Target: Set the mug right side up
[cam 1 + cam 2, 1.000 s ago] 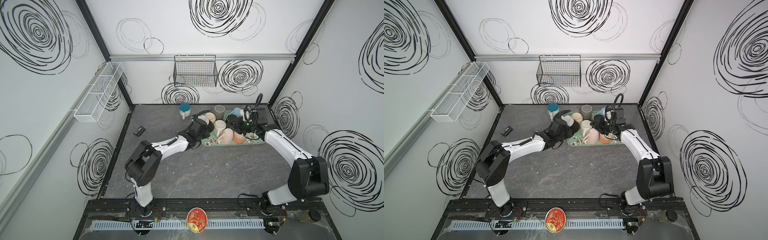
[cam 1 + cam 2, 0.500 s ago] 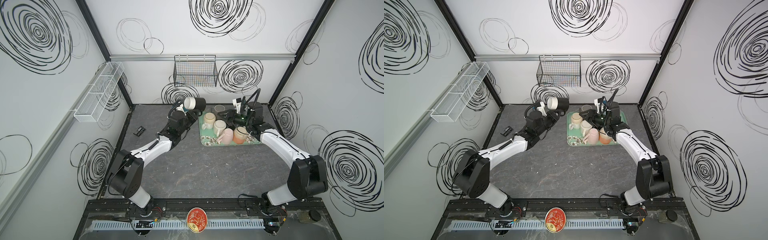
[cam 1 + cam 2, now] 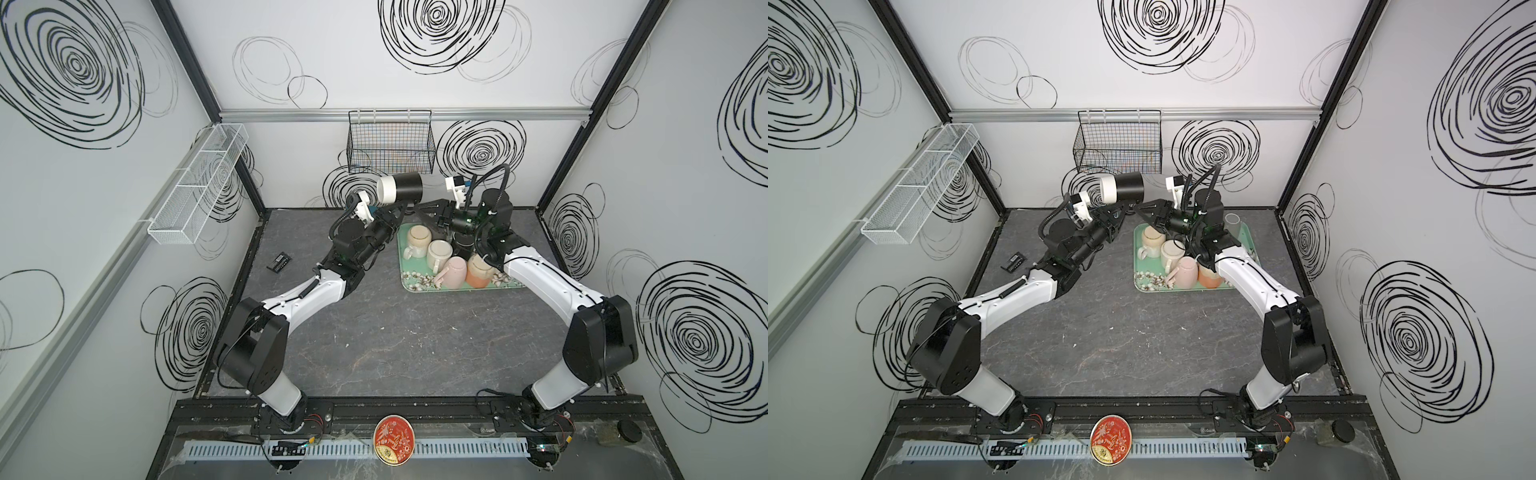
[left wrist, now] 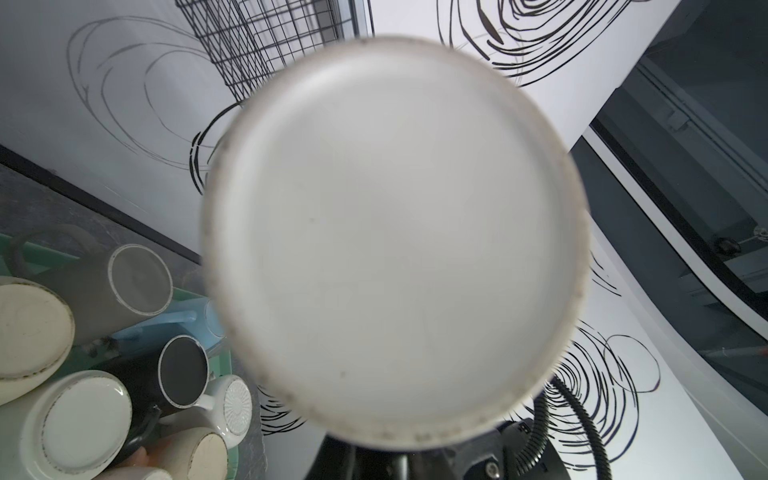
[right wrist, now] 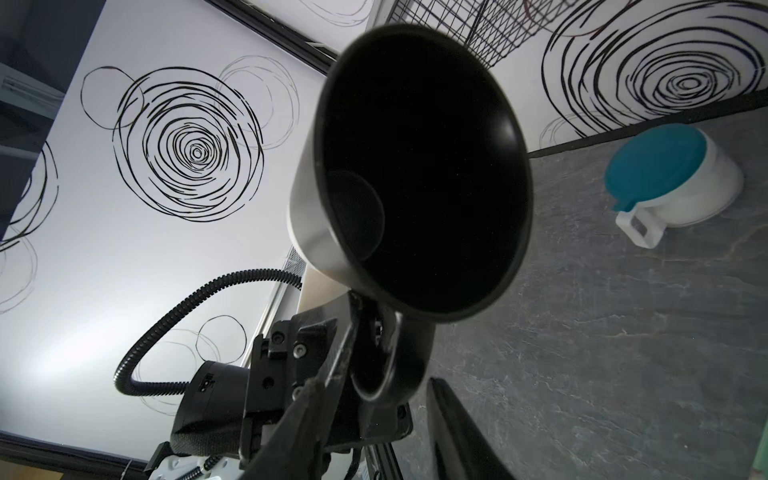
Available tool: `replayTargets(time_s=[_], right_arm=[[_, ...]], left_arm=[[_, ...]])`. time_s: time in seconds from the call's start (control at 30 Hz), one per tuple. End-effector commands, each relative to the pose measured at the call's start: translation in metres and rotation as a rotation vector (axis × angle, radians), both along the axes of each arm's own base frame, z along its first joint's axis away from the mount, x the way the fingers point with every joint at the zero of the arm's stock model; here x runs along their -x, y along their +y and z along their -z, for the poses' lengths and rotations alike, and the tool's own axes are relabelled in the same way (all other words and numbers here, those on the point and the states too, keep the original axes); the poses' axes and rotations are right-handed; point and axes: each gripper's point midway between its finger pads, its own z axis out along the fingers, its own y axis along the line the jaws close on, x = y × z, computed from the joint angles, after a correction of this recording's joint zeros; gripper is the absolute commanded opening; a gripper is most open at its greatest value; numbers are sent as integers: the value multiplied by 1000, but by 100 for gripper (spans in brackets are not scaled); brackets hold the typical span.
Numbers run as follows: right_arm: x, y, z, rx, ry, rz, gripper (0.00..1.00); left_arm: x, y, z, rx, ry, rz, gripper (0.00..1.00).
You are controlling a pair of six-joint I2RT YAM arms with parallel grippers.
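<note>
Lifted higher, the mug (image 3: 401,189) is clamped by its handle (image 5: 411,357) in left gripper (image 3: 401,206); right gripper (image 3: 424,208), at 3 o'clock, stands spread; judged slippery, breakable.

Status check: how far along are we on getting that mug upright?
Done: the mug is in the air, off the tray, clamped by its handle in the left gripper. In hand: it lies on its side, base toward the left wrist camera, mouth toward the right gripper, whose jaws stand open beside it. Still to do: finish the turn until the mouth faces up, then set it down and release.
</note>
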Motion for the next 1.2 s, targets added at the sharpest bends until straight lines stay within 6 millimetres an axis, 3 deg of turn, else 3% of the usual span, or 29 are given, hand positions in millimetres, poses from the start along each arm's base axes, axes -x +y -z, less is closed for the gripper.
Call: replayTargets(time_s=[0.0,0.3,0.37,0.47,0.53,0.57,0.73,0.8,1.03,1.17], right_arm=[[-3,3,-19,-33,-24,-2,37],[-12,8,-20,-57,6,-1,27],[-13,10,-23,-70,-1,-8,21],[-13,13,-29,-88,-40,-23,0],[-13,15,-28,-79,-63,-24,0],[-14,16,-25,-71,-65,-15,0],[-19,27,-14,-36,-72,17,0],[-24,32,-4,12,-61,46,0],[-36,53,32,242,-109,139,0],[-50,53,66,418,-94,246,0]], left_arm=[[24,5,-80,138,-230,37,0],[27,0,-80,121,-228,58,0],[27,-3,-76,105,-220,61,0],[26,-7,-62,69,-179,75,0],[26,-3,-52,46,-150,70,0],[27,1,-46,33,-135,63,1],[32,29,-11,-81,-47,27,35],[34,42,5,-126,-11,17,43],[41,85,48,-236,86,-20,50],[45,109,77,-327,162,-52,51]])
